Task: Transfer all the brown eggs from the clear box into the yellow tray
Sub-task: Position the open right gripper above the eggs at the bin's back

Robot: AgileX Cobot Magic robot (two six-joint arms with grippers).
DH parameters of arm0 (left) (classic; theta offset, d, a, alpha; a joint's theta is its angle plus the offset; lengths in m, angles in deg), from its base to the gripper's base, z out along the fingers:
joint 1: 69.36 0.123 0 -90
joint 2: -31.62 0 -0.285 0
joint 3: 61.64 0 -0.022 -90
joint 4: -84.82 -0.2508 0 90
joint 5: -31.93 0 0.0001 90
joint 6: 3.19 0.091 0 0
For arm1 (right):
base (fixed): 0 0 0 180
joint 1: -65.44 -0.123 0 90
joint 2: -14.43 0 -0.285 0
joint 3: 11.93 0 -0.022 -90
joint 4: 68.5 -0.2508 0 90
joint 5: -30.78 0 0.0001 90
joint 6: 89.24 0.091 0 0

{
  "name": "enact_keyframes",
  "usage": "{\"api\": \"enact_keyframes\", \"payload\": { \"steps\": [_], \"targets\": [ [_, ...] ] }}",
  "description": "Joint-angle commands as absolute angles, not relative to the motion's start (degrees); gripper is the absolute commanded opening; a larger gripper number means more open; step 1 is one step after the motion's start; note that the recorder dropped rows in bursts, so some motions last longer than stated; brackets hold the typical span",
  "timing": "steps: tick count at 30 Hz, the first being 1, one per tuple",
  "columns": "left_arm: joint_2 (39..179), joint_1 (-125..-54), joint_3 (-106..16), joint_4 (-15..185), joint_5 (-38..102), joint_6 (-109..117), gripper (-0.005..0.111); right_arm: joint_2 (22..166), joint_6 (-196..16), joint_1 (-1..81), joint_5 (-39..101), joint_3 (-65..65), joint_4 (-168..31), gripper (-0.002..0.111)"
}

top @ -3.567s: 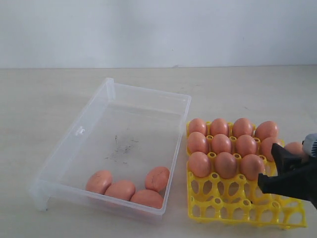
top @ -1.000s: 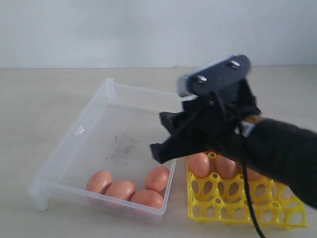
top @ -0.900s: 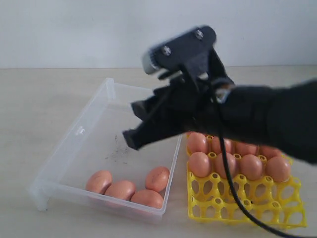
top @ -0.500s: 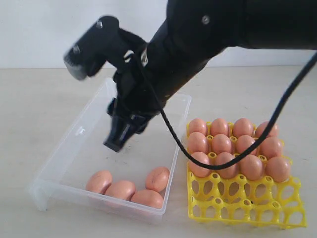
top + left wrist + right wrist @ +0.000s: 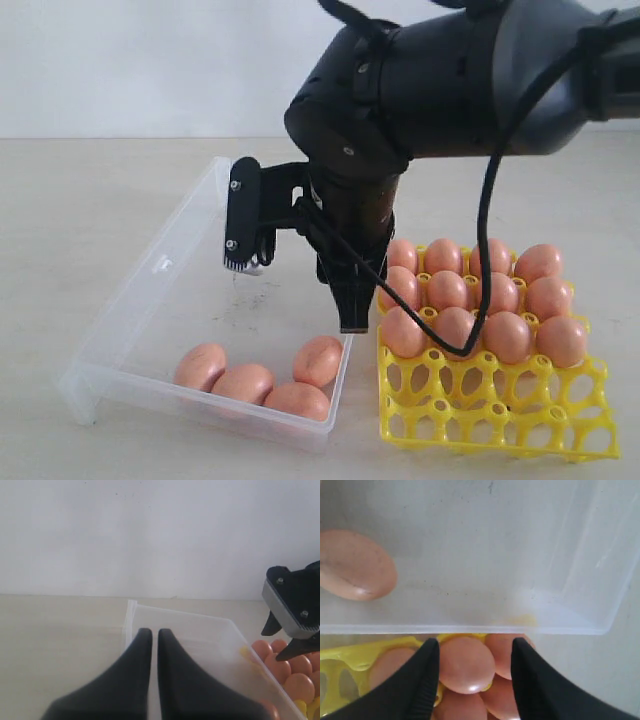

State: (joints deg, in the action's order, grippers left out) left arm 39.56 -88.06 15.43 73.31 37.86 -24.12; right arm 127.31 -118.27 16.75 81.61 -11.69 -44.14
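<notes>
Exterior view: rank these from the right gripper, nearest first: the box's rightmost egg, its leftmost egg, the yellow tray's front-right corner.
1. Rightmost egg, just left of the right gripper.
2. Leftmost egg, farther left.
3. Tray corner, far right.

Box (image 5: 150, 272): clear plastic, shallow, rect., flared rim, faint dark specks on floor. Sits flat at left, long sides running away from cam.

Tray (image 5: 437, 407): bright yellow, 4x5 open-lattice cups w/ raised pegs betw. cells. Flat, just beside box's right wall, toward its near end.

Eggs (image 5: 243, 383): smooth matte orange-brown ovals, all alike.
- 4 in box, lying on their sides, bunched at near end. 3 in a rough row along near wall, 4th (image 5: 318, 360) just behind by right wall.
- 12 in tray (image 5: 455, 330), upright, 1 per cup, filling the 3 far rows. Near 2 rows of cups hold none. Far-left ones only partly seen.
</notes>
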Motion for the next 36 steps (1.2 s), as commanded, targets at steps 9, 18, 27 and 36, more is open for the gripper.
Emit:
{"api": "enact_keyframes", "payload": {
  "steps": [9,18,27,36],
  "targets": [
    [39.4,-88.5,15.6,73.4,37.8,-24.6,0.004,131.6,-130.6,16.8,82.9,-11.9,-50.6,0.036],
    [39.4,-88.5,15.6,73.4,37.8,-24.6,0.004,131.6,-140.0,13.8,82.8,-11.9,-58.7,0.036],
    [39.4,-88.5,15.6,73.4,37.8,-24.6,0.004,132.6,-147.1,8.3,86.3,-11.9,-57.1,0.037],
    [39.4,-88.5,15.6,73.4,37.5,-24.6,0.004,136.8,-146.8,8.3,82.3,-11.9,-50.4,0.037]
  ]
}}
